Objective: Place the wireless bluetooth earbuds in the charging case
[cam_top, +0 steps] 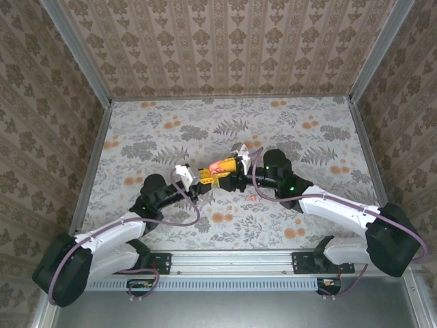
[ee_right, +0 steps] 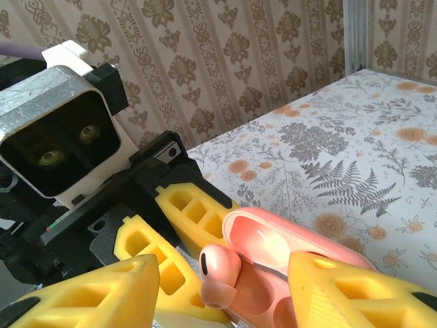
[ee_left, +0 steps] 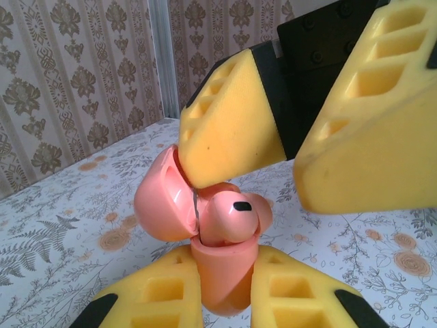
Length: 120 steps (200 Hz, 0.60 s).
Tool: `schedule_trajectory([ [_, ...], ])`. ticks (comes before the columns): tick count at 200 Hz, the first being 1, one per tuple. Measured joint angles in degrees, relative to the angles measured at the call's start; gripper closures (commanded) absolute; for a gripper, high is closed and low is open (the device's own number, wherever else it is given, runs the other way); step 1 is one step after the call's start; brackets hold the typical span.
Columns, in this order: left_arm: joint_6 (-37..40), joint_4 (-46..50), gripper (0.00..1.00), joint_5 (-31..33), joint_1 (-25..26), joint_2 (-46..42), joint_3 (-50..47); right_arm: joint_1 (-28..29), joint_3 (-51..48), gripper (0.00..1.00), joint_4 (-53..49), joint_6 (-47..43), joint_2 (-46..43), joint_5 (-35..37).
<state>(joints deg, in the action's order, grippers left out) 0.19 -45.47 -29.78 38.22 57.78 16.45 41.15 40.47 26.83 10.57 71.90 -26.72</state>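
Top view: my left gripper (cam_top: pixel 207 176) and right gripper (cam_top: pixel 227 167) meet mid-frame at the pink charging case (cam_top: pixel 218 166); fine detail is lost. Left wrist view: the left jaws clamp the case at bottom centre, lid (ee_left: pixel 160 201) open; a pink earbud (ee_left: pixel 229 215) sits in its mouth, stem hidden. Right wrist view: the right jaws stand apart, clear of the earbud; I judge insertion nearly done, seating unclear; next, press it home gently.

A tabletop (cam_top: pixel 171 130) printed with grey ferns and orange flowers is seen. It is enclosed at 9, 12 and 3 o'clock by walls (cam_top: pixel 232 41) papered in beige damask. Metal posts (cam_top: pixel 76 51) are set at the far corners, and a slotted rail (cam_top: pixel 232 262) is laid along 6 o'clock.
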Motion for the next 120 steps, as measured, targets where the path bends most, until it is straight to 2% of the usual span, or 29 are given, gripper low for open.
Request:
schedule_trajectory([
  [46, 0.0, 0.0, 0.96, 0.0, 0.0, -0.07, 0.0, 0.0, 0.0, 0.44, -1.01, 0.35, -3.37, 2.4],
  [91, 0.0, 0.02, 0.95, 0.0, 0.0, -0.17, 0.0, 0.02, 1.01, 0.46, -8.2, 4.48, -6.23, 5.64],
  [120, 0.0, 0.04, 0.96, 0.0, 0.0, -0.22, 0.0, 0.79, 1.09, 0.4, -13.68, 6.58, -7.89, 8.04],
])
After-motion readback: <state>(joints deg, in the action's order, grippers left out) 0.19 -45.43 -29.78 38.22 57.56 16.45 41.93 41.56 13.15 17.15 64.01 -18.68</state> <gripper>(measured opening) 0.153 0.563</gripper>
